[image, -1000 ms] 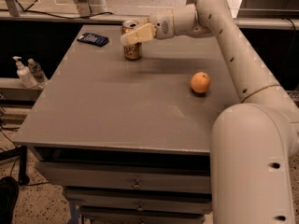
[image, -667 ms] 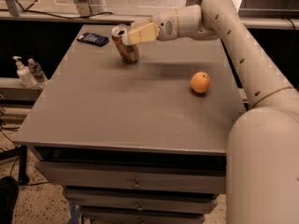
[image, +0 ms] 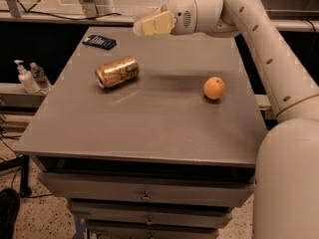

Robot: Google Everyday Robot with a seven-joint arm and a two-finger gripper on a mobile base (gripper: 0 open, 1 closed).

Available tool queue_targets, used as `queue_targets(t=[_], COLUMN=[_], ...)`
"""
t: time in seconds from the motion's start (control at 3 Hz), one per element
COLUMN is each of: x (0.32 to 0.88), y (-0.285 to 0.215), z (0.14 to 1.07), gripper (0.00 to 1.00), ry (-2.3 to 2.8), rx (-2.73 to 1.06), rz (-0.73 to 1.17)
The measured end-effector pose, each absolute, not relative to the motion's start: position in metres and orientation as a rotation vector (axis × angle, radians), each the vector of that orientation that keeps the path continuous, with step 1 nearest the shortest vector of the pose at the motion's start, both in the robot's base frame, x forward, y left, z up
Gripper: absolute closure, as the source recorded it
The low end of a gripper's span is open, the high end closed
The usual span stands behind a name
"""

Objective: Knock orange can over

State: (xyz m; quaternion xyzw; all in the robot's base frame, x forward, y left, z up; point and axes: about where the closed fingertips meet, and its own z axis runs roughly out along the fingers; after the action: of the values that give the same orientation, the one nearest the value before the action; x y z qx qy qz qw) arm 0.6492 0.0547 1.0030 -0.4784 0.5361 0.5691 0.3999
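One camera looks down from up high at the front of the desk [image: 159, 128], facing its far edge. It is near enough that the desk top fills most of the view, with the drawers [image: 144, 195] below and the robot's arm [image: 271, 54] big along the right side. The gripper [image: 154, 23] hangs above the far end, near the top middle.

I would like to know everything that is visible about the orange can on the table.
The orange can is a slim, golden-orange metal drink can with dark lettering and a silver rim. It lies on its side on the grey table, with one end turned toward the left of the view. Only the table touches it. The tool hangs above and behind it, apart from it.
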Motion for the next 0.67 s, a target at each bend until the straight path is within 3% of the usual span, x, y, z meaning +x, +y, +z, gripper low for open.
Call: queue_targets(t=[0.67], x=[0.651], y=[0.037], z=[1.009], gripper=[0.0], ry=[1.367], rx=[-1.204], rz=[1.35])
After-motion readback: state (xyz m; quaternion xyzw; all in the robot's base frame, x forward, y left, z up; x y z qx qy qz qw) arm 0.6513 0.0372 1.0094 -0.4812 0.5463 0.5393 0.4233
